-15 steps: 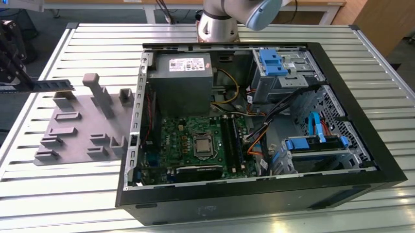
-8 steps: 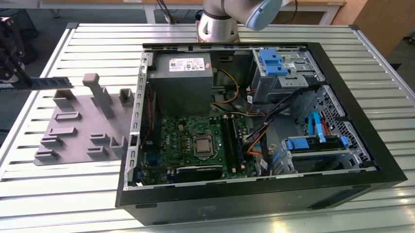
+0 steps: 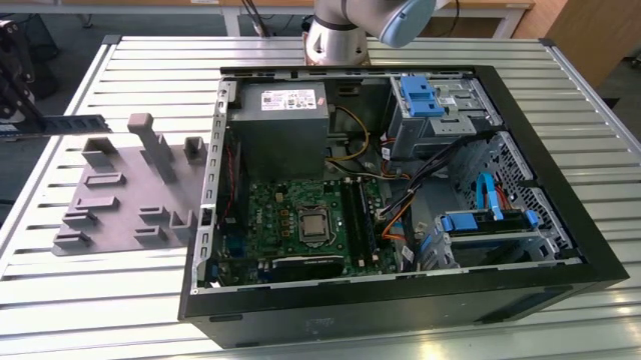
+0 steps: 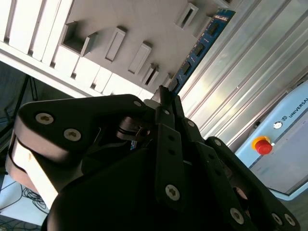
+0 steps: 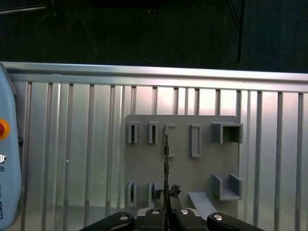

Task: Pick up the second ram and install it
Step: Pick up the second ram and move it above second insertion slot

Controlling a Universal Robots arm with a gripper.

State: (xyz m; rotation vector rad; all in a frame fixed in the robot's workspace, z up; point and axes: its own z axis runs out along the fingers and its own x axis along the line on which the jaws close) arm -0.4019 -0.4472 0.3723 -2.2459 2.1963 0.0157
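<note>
My gripper (image 3: 28,126) hangs at the exterior view's far left, above the table and a little above the grey holder tray (image 3: 120,196). It is shut on one end of the second ram (image 3: 75,123), a thin blue-green strip with dark chips that sticks out level toward the tray's upright blocks. In the second wrist view the ram (image 4: 199,45) runs out from between the black fingers (image 4: 168,103) over the tray (image 4: 144,29). In the first wrist view the ram (image 5: 166,159) appears edge-on over the tray (image 5: 202,159), held by the gripper (image 5: 166,204).
An open computer case (image 3: 561,225) lies on the slatted metal table (image 3: 130,307), with the motherboard (image 3: 290,225) and long black slot rails (image 3: 358,217) inside, plus a power supply (image 3: 285,127), cables and blue drive brackets (image 3: 421,96). A pendant with a red button (image 4: 262,145) lies on the table.
</note>
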